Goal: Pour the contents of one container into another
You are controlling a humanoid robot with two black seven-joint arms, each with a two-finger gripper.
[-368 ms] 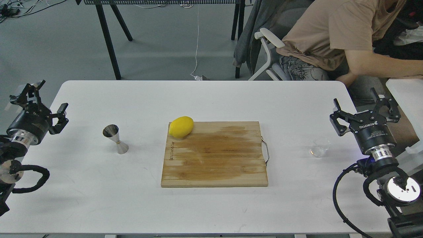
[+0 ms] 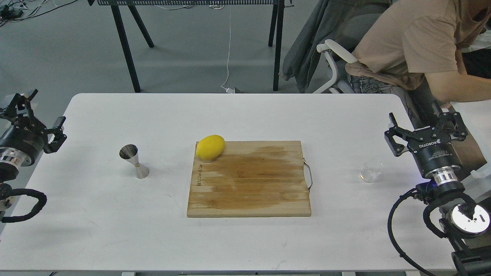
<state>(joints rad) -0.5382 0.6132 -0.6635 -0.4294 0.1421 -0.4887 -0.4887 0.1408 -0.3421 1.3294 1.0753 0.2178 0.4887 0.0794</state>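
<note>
The small clear glass cup point(image 2: 371, 170) stands upright on the white table point(image 2: 238, 115) at the right. Just right of it and slightly higher in the view, my right gripper point(image 2: 425, 124) is open and holds nothing. The steel hourglass jigger point(image 2: 134, 161) stands upright on the table at the left. Well to its left, past the table's edge, my left gripper point(image 2: 36, 113) is open and empty.
A wooden cutting board point(image 2: 249, 178) with a metal handle lies in the middle of the table, a yellow lemon point(image 2: 210, 147) on its back left corner. A seated person point(image 2: 414, 46) is behind the table's right corner. A second white surface point(image 2: 473, 115) stands at the far right.
</note>
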